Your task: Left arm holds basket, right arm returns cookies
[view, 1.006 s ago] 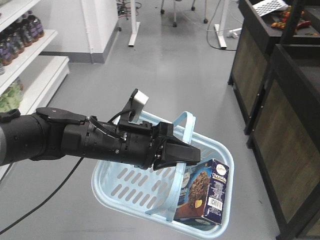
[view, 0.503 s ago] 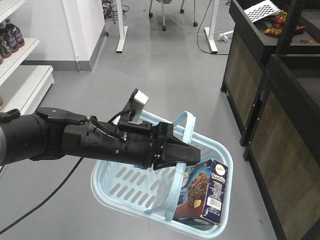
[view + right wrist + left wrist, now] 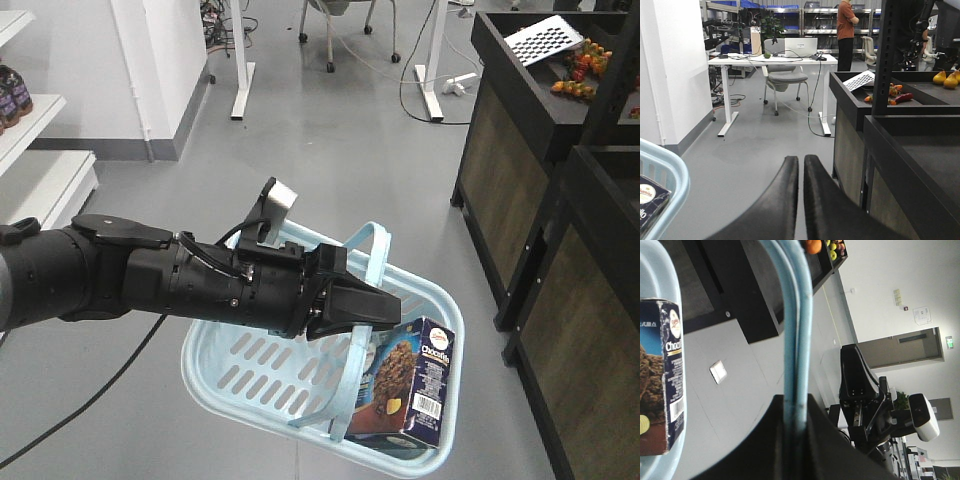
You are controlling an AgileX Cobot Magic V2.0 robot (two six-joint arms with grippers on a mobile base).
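Left arm [image 3: 150, 275] reaches across the front view from the left, its left claw [image 3: 385, 312] closed on the two loop handles [image 3: 792, 330] of the light blue basket [image 3: 230, 385]. The wrist view shows both handles pressed together side by side and running down into the narrow slot between the dark fingers [image 3: 760, 440]. The basket hangs below the claw, clear of the grey floor [image 3: 330, 150]. The cookie carton [image 3: 415, 385] stands on end inside the basket at the end furthest from the arm, against the rim, with its barcode side facing out. It also shows at the left edge of the left wrist view [image 3: 662, 385]. Right claw [image 3: 801, 167] is nearly closed, with only a thin slit between its fingers and nothing held. It points out over open floor, with the basket rim [image 3: 670, 170] at its lower left. Against the frame one second ago, arm, basket and carton sit at the same place in the front view. The surroundings have shifted: the white shelf [image 3: 40, 190] with its bottles [image 3: 10, 95] has slid towards the left edge. The dark cabinet [image 3: 520, 180] on the right shows from a changed angle.
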